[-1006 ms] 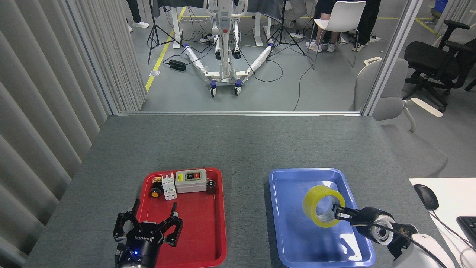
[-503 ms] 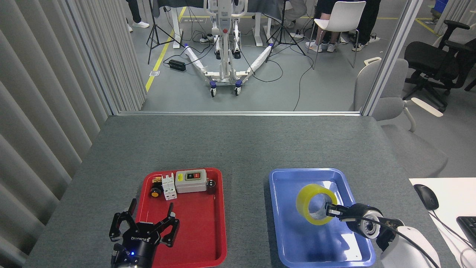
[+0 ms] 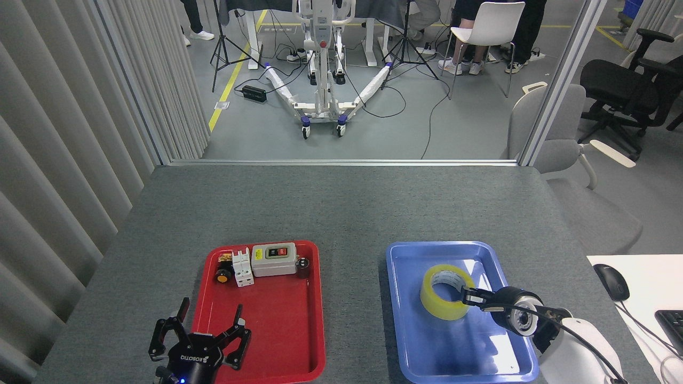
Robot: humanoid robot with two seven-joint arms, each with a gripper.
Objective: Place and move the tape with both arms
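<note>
The tape, a wide yellow roll with a white printed core, lies almost flat on the floor of the blue tray, hole up and slightly tilted. My right gripper comes in from the lower right, and its black fingers are shut on the roll's right rim. My left gripper is at the bottom left with its two fingers spread open and nothing between them. It hovers over the left front corner of the red tray.
At the back of the red tray sit a grey switch box, a white breaker, a yellow-orange button and a small dark part. A white desk with a mouse borders the table's right front.
My right gripper has lowered the tape from upright in the air to nearly flat in the blue tray, shifting left. My left gripper has drawn back towards the near edge, still open.
</note>
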